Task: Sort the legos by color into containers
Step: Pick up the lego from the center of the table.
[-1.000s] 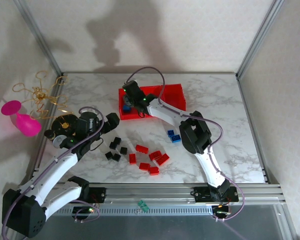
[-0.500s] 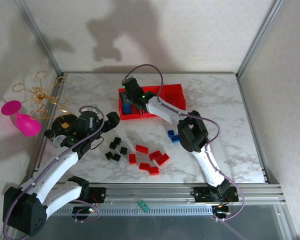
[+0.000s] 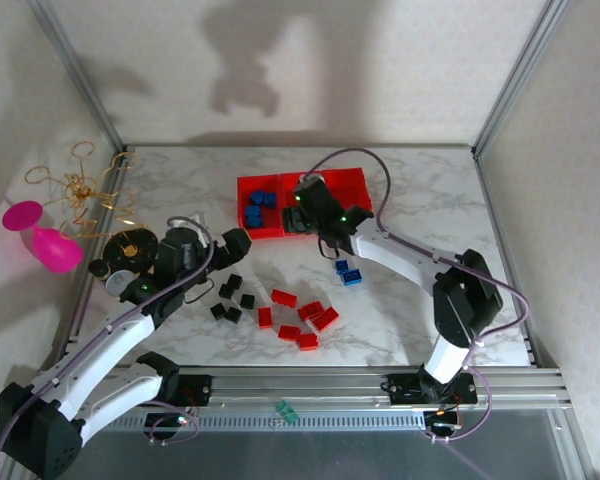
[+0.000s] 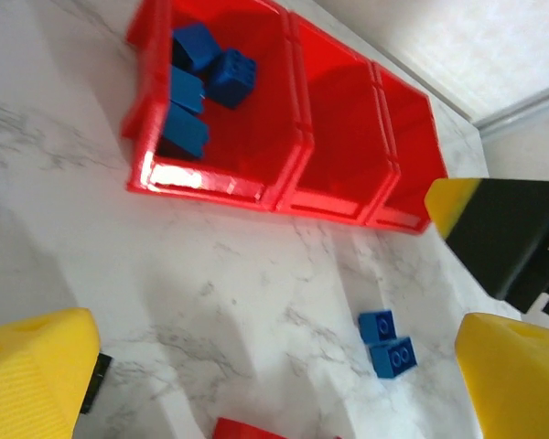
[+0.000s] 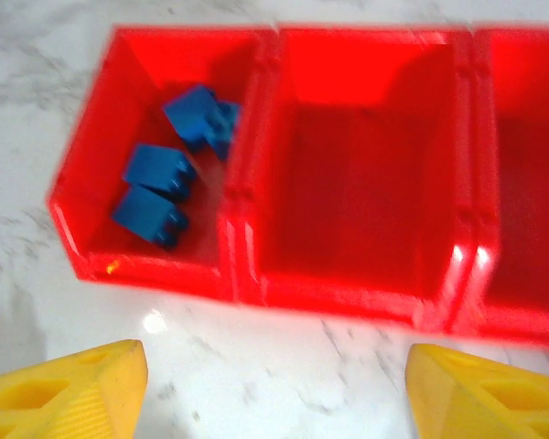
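Blue legos [image 5: 169,174] are piled in the left-hand bin of the containers [image 3: 350,178], the joined red row that sits near the far edge of the counter [image 3: 430,200], around its middle; the other two bins hold nothing yet. Out from there, a blue pair [image 3: 347,272] lies touching on the open marble between the bins and the near edge. Closer to the near edge is a loose scatter of red legos [image 3: 300,318], with the black legos [image 3: 232,298] bunched just to their left. These look like easy customers by weight: tiny, hard, rigid plastic, nothing to crush, but the glossy sides are likely slick. I'd say a pinch across a corner could squirt one away. The best hold is square across two flat side walls, low down, not on the studs. The touching and bunched bricks will probably nudge their neighbours. Now the right claw [image 5: 274,402]: it hovers at the near wall of the bins, fingers spread wide, nothing between them. The left claw [image 4: 274,384] is released too, empty, hanging above the counter near the black bricks on the left side. A pink goblet [image 3: 40,240] lies off past the left edge, out of the play.
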You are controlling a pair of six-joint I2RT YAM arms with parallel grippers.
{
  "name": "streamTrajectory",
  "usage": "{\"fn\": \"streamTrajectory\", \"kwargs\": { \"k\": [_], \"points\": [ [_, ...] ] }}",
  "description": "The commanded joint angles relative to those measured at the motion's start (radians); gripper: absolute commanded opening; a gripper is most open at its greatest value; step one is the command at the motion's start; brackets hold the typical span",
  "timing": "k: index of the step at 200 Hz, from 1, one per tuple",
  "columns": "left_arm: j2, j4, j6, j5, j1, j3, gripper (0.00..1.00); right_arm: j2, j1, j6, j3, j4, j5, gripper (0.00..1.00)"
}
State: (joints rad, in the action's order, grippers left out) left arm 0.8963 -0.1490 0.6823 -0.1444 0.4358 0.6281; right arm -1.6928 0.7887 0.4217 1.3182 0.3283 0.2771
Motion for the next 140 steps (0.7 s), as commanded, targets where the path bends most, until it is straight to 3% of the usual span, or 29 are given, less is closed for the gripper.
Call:
{"fn": "streamTrajectory", "kwargs": {
  "k": [1,90,140],
  "points": [
    [-0.005,0.033,0.039,0.022,0.053,-0.031,1.0,0.077,-0.012,0.074,-0.111,0.079,0.013,0.77],
    [0.02,0.134,0.116,0.097,0.19,-0.089,0.99,0.269,-0.09,0.082,-0.368,0.181,-0.053,0.83],
    [0.074,0.164,0.13,0.109,0.238,-0.086,1.0,0.264,-0.145,0.055,-0.418,0.204,-0.113,0.86]
  ]
}}
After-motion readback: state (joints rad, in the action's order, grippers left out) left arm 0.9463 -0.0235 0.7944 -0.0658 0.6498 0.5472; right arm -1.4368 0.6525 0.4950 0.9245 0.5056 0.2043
